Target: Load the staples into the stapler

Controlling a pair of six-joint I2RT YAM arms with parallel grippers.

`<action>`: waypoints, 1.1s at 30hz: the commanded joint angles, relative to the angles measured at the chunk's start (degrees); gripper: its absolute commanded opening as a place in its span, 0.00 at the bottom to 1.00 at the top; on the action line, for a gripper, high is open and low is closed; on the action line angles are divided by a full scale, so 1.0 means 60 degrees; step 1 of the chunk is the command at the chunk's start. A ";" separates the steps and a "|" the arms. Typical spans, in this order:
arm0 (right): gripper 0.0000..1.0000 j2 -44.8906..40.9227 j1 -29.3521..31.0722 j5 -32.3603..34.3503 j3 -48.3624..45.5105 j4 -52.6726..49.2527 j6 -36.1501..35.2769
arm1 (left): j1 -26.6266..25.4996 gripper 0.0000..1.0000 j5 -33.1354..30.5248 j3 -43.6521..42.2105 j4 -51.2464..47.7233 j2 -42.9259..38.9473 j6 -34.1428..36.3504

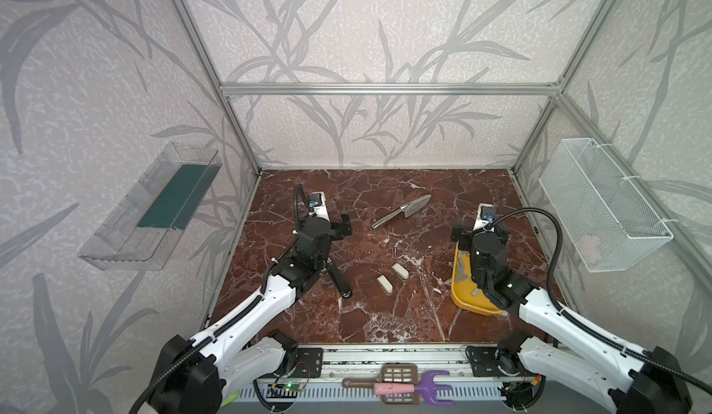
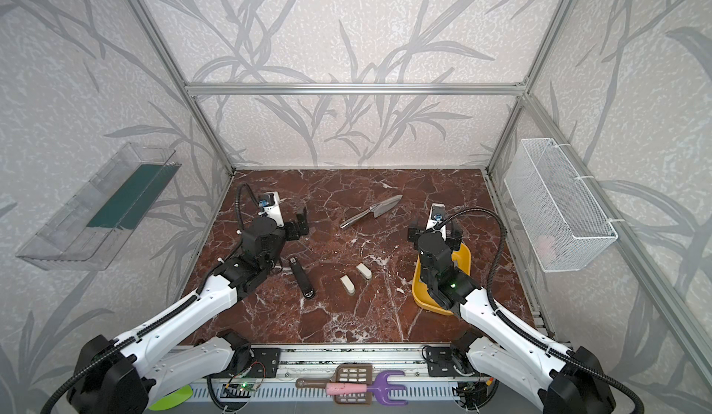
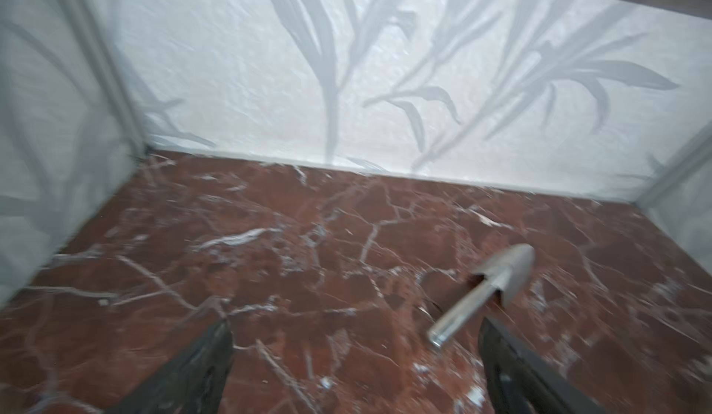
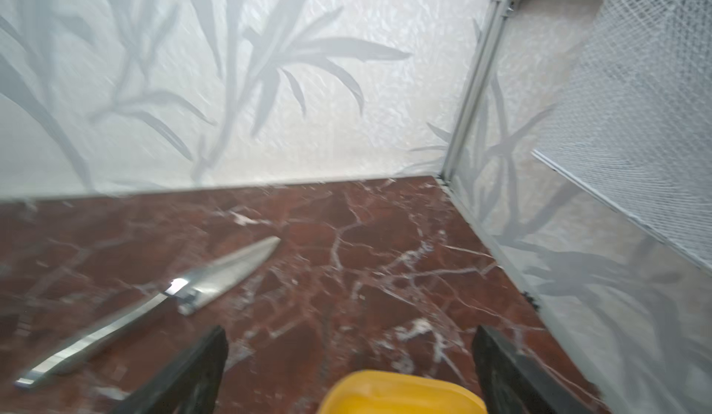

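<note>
The staples (image 1: 461, 275) lie as loose grey strips in the yellow tray (image 1: 468, 305), mostly hidden under the right arm. The tray likely corrals them within that arm's reach. Well apart, by the left arm, lies the black stapler (image 2: 302, 279), so a split of labour looks likely. And both sides are empty-handed! The right gripper (image 4: 348, 331) hangs over the tray's far end, fingers spread wide on nothing. The left gripper (image 3: 354, 327) gapes just as wide above bare tabletop (image 1: 385, 327), a red-brown marble. Two small beige blocks (image 1: 393, 278) and a steel trowel (image 1: 402, 211) lie between the arms. Leaf-patterned walls carry a wire basket (image 1: 605, 208) and a clear shelf (image 1: 150, 208).
</note>
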 commanded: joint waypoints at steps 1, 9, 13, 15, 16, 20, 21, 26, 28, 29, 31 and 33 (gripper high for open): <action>0.99 -0.0537 -0.1636 -0.1090 -0.0446 0.0039 -0.0701 | 0.0696 1.00 -0.2194 -0.0859 0.0667 0.0159 0.0642; 0.99 0.0553 -0.2929 -0.2282 -0.2557 0.3836 -0.0724 | 0.1824 1.00 -0.3369 -0.2345 0.3785 0.2312 0.2711; 0.99 0.3250 -0.2969 -0.2556 -0.2415 0.6272 -0.1017 | 0.2243 1.00 -0.2250 -0.2027 0.4301 0.3491 0.3135; 0.99 0.3998 -0.2845 -0.2702 -0.2373 0.7378 -0.1508 | 0.2332 1.00 -0.2443 -0.1853 0.4859 0.3995 0.3623; 0.99 0.4279 -0.2856 -0.2679 -0.2343 0.7825 -0.1535 | 0.2403 1.00 -0.2499 -0.1862 0.5313 0.4195 0.3826; 0.99 0.6234 -0.3158 -0.3897 -0.2090 0.9664 -0.2045 | 0.3102 1.00 -0.0753 -0.1772 0.5569 0.4350 0.3251; 0.99 0.6504 -0.3110 -0.4389 -0.1978 0.9364 -0.2142 | 0.3548 1.00 0.0463 -0.1754 0.5244 0.4363 0.2876; 0.99 0.6848 -0.3131 -0.4321 -0.1871 0.9669 -0.2168 | 0.4541 1.00 0.1194 -0.2461 0.7357 0.5146 0.1971; 0.99 0.6868 -0.3036 -0.4321 -0.1929 0.9767 -0.2267 | 0.4556 1.00 0.1289 -0.2520 0.7480 0.5195 0.1996; 0.99 0.6888 -0.3036 -0.4362 -0.1899 0.9758 -0.2317 | 0.4562 1.00 0.1287 -0.2501 0.7420 0.5176 0.1964; 0.99 0.6839 -0.3036 -0.4345 -0.1856 0.9588 -0.2270 | 0.4574 1.00 0.1291 -0.2519 0.7487 0.5210 0.1992; 0.99 0.6884 -0.3036 -0.4345 -0.1874 0.9713 -0.2303 | 0.4573 1.00 0.1282 -0.2517 0.7476 0.5197 0.1992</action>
